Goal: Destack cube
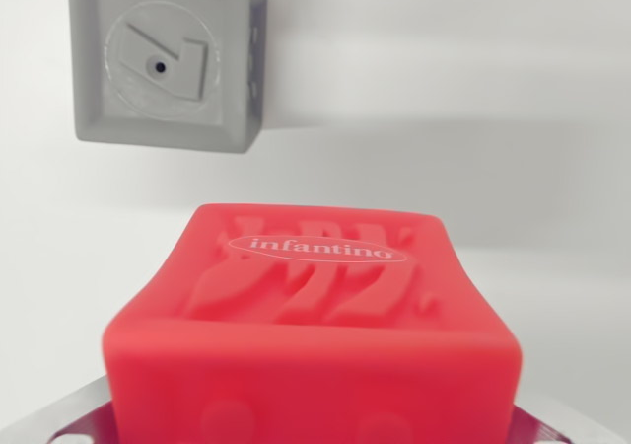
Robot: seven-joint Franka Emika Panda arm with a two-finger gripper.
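Observation:
A red soft cube point(315, 316) with raised relief and an "infantino" label fills the lower half of the wrist view, very close to the camera. It sits between my gripper's point(311, 426) two metal fingers point(59, 422), whose edges show at the bottom left and bottom right, pressed against its sides. A grey cube point(163, 59) with a circular embossed face rests alone on the white surface at the upper left, well apart from the red one.
The white tabletop point(473, 118) stretches around both cubes, with a soft shadow band across the middle right. Nothing else is visible.

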